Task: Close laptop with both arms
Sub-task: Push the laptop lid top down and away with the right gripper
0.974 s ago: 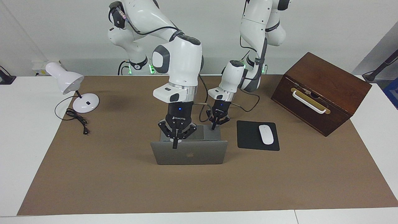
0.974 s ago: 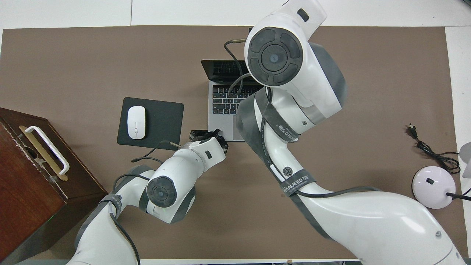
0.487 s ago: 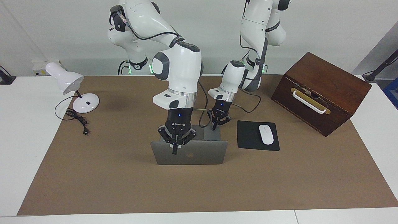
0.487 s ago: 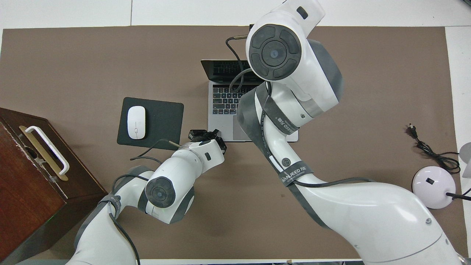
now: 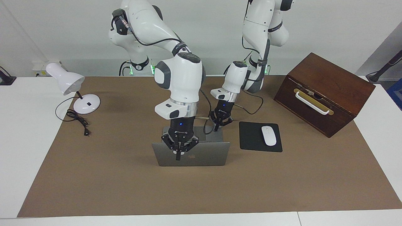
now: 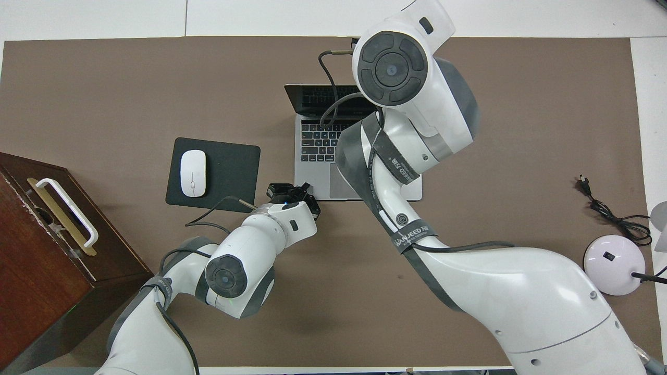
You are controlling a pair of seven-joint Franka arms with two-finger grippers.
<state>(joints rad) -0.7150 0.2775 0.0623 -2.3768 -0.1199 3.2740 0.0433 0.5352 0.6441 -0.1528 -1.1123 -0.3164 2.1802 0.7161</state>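
Observation:
The silver-grey laptop (image 5: 207, 155) stands open in the middle of the brown mat, its lid upright and its logo side facing away from the robots. Its dark keyboard (image 6: 318, 141) shows in the overhead view. My right gripper (image 5: 178, 158) is shut and points down at a slant, its fingertips in the air behind the lid. My left gripper (image 5: 216, 128) is also shut; its tip is at the corner of the laptop's base nearest the robots, toward the left arm's end. In the overhead view the left gripper (image 6: 288, 190) shows, while the right one is hidden under its own wrist.
A black mouse pad (image 5: 251, 139) with a white mouse (image 5: 268, 135) lies beside the laptop toward the left arm's end. A brown wooden box (image 5: 323, 94) with a white handle stands past it. A white desk lamp (image 5: 73, 91) and its cord (image 5: 78, 121) are at the right arm's end.
My right gripper has come down in the air behind the lid. The left gripper has barely shifted. The lid stands at the same angle.

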